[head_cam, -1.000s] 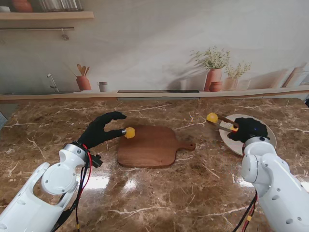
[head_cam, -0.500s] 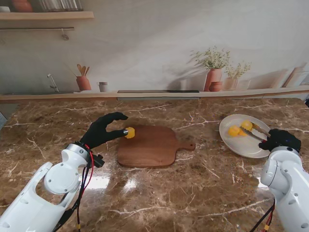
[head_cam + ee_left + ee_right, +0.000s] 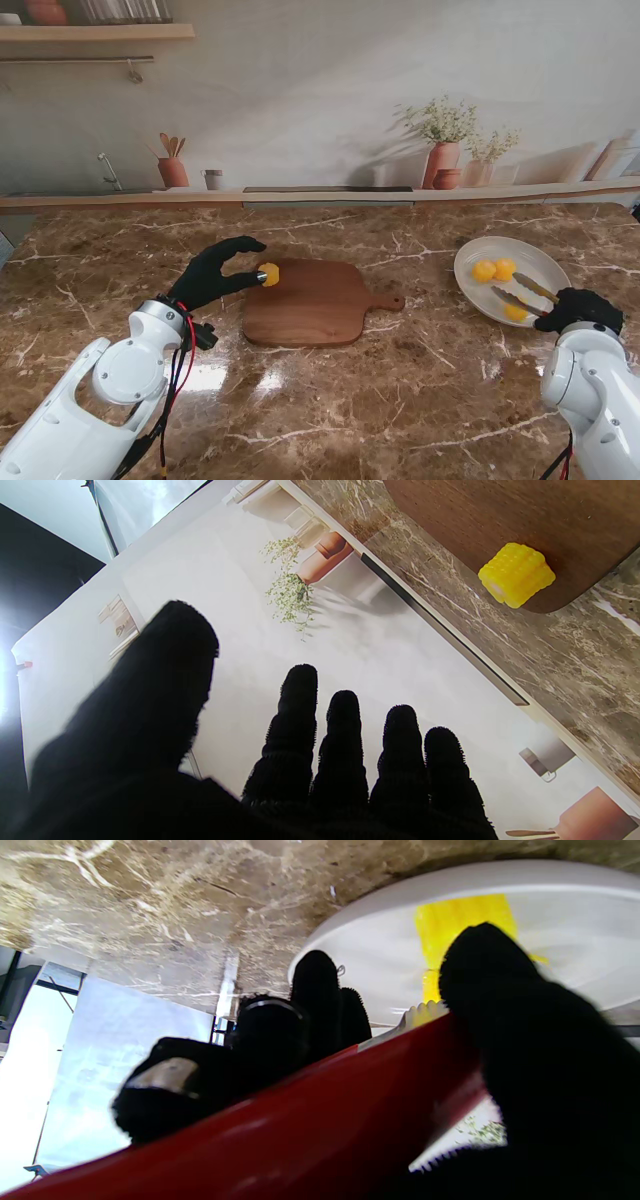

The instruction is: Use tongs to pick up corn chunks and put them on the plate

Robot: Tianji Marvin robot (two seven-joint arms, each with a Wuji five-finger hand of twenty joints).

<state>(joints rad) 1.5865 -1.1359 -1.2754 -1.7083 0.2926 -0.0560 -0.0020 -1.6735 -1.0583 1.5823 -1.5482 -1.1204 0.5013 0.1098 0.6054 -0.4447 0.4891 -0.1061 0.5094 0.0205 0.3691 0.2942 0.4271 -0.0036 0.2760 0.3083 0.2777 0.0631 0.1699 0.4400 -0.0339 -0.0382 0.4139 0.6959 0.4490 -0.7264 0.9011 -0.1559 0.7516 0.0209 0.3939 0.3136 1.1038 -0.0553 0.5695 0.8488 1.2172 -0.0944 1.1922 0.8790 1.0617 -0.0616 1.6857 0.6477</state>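
The right hand [image 3: 583, 308] grips tongs [image 3: 523, 295] over the plate [image 3: 470, 262] (marble counter [image 3: 380, 400]); left hand [image 3: 215, 270] open.

Quick headcount from where I'm standing: four corn chunks total. Three sit on the plate [image 3: 470, 278]: one [image 3: 484, 271], a second [image 3: 505, 268] right beside it, and a third [image 3: 516, 312] nearer to me by the tong tips. The fourth [image 3: 269, 274] is over on the cutting board [image 3: 310, 305]. One plate, one board, one pair of tongs [image 3: 522, 296]. Two robot hands, left [image 3: 215, 272] and right [image 3: 580, 308], on one marble surface [image 3: 400, 400].
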